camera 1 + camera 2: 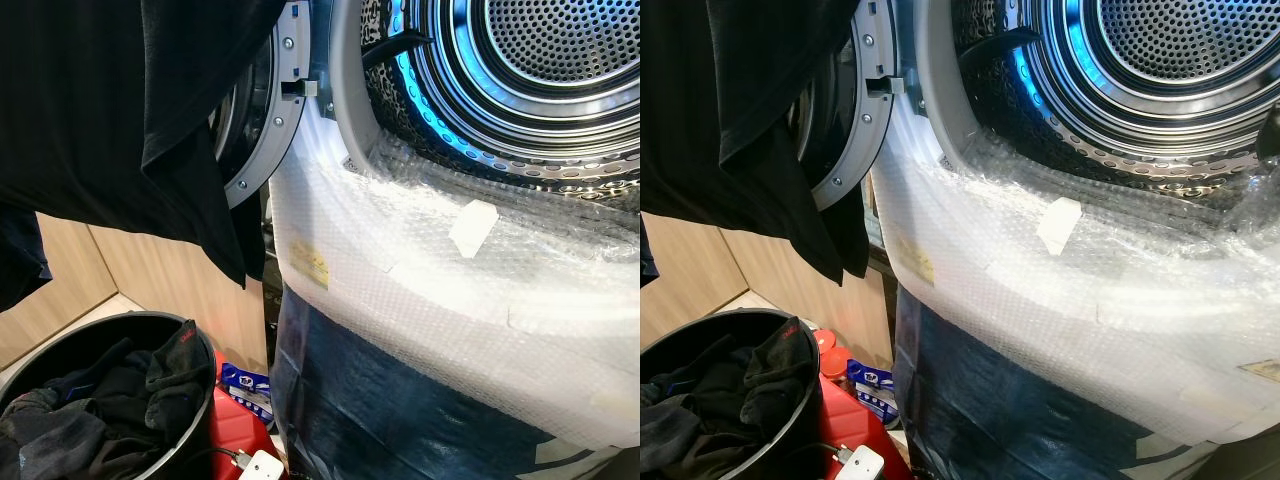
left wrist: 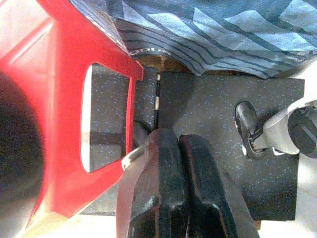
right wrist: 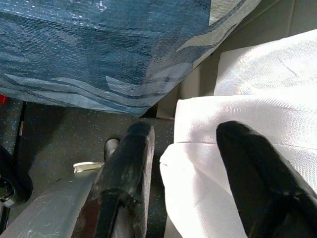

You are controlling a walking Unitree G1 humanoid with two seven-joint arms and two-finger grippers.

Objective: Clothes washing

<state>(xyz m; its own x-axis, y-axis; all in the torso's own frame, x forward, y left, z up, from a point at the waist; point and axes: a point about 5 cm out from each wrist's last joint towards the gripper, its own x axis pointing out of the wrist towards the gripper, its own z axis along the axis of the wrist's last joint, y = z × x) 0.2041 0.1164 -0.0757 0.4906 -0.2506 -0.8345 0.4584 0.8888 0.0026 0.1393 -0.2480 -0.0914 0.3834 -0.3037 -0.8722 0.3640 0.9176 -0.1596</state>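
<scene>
The washer [image 1: 470, 300] takes up the right side of the head views, its front wrapped in bubble wrap [image 1: 420, 270] with blue patterned plastic sheet [image 1: 380, 400] below. Its drum [image 1: 560, 60] is open, perforated steel lit blue at the rim, and the door [image 1: 255, 130] is swung open to the left. A black garment [image 1: 120, 110] hangs across the upper left, covering much of the door and standing between the camera and the wooden cabinet [image 1: 150, 275] behind. Below it a dark round basket [image 1: 190, 400] holds more dark clothes [image 1: 90, 410], one piece draped over its rim. A red stool [image 1: 240, 420] sits just beside the basket, between it and the washer, with a white part of the left arm in front of it and a blue packet [image 1: 245, 385] behind.

The left gripper [image 2: 178, 144] hangs over speckled dark floor [image 2: 218, 109] near the stool, fingers clenched together, holding nothing. The right gripper [image 3: 185, 144] hangs low by the washer's sheeted base, fingers spread apart, empty, with white cloth [image 3: 247, 104] lying behind them.
</scene>
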